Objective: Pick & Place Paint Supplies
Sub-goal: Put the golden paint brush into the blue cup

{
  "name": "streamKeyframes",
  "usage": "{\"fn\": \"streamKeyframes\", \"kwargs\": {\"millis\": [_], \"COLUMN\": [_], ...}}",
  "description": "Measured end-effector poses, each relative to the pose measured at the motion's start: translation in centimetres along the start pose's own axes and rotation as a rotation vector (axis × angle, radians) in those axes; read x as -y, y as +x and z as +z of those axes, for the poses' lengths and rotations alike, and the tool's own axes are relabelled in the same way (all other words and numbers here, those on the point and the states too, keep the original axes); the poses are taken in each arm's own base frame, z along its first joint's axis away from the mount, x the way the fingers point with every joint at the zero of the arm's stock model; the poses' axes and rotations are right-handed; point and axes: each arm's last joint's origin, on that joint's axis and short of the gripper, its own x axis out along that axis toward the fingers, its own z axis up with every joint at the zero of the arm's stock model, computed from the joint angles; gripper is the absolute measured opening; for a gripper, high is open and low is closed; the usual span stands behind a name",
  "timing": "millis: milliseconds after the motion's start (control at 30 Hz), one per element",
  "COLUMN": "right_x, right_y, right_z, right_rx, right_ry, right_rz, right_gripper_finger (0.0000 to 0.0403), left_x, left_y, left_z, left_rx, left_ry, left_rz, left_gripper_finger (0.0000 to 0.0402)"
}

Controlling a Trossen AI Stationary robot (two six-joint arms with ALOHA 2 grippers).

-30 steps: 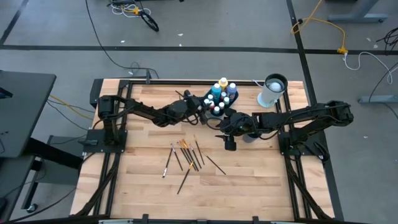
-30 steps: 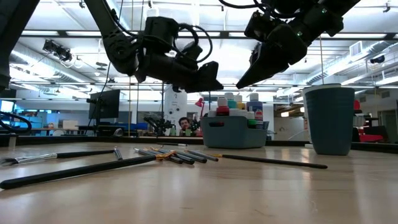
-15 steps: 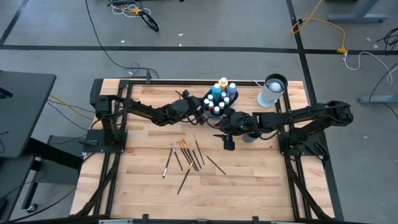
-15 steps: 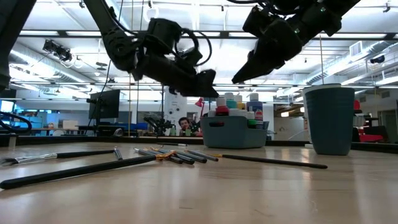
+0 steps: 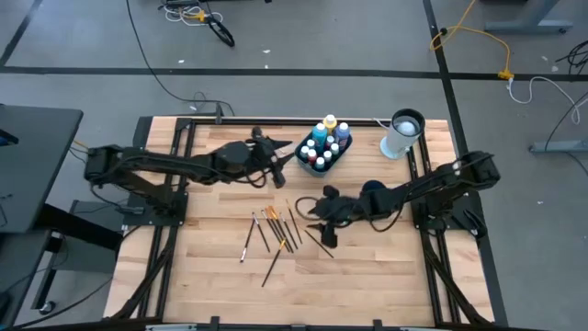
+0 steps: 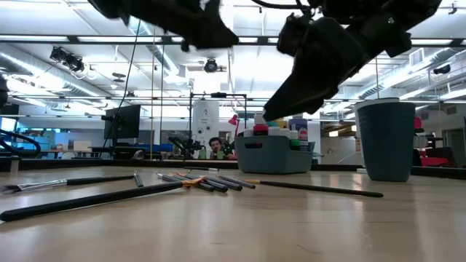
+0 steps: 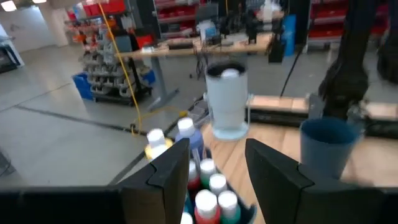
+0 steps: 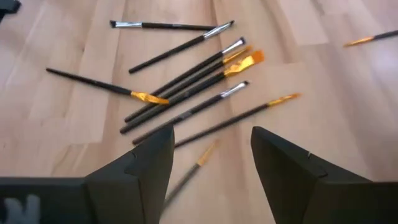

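While my right gripper (image 5: 323, 218) hangs just above the brushes (image 8: 186, 81), its jaws stand wide and hold nothing; the two dark, blocky fingers (image 8: 140, 165) frame a scatter of thin, straight sticks lying loose on the pale plank desk (image 5: 211, 267). Most brushes have dark handles, some with silvery ferrules, and several end in orange bristle tips. They lie fanned and partly crossed near the desk's middle, one long one (image 6: 313, 188) stretching off to the side by itself.

Farther back, my left gripper (image 5: 280, 165) hovers in the air beside a small dark-blue tub (image 5: 323, 161), jaws parted and empty. From the wrist I see between my fingers (image 7: 171, 177) to the bottles (image 7: 211, 193) standing upright and packed close in the tub: small round ones with white caps, in red, green, blue and yellow.

A dark-blue cup (image 6: 386, 138) stands on the desk near my right arm, smooth and slightly tapered. Beyond it, at the far corner, stands a white cylinder (image 5: 402, 133) with a dark top.
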Motion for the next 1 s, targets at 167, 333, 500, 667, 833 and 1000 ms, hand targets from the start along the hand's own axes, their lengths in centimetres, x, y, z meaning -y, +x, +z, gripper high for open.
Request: {"fn": "streamKeyframes", "kwargs": {"millis": [167,333,500,667,833,1000], "right_x": [-1.4,-2.0,-1.8,-1.8,-1.8,-1.7], "right_y": [2.7,5.7,7.2,7.9,8.0,8.1], "right_z": [0.1,-0.2,-1.4,-2.1,-2.3,-2.4], "right_rx": [-0.088,-0.190,-0.245,-0.257,-0.269,-0.275], "right_ry": [0.044,0.039,0.090,0.090,0.078,0.068], "right_rz": [-0.033,-0.153,-0.196,-0.217,-0.216,-0.213], "right_gripper_finger": [0.0215,0.0215,0.0215,0.0211,0.0160,0.0060], "left_x": [-0.7,-0.5,0.2,0.9,1.2,1.2], "left_y": [-2.8,-3.8,-4.4,-4.7,-4.8,-4.9], "left_z": [2.3,2.7,2.4,2.1,2.1,1.8], "left_rx": [0.042,0.024,-0.017,-0.042,-0.044,-0.074], "left_ry": [-0.022,-0.058,-0.065,-0.065,-0.060,-0.061], "left_rz": [-0.019,-0.058,-0.152,-0.192,-0.198,-0.198], "left_gripper_finger": [0.0165,0.0164,0.0158,0.0148,0.0139,0.0131]}}
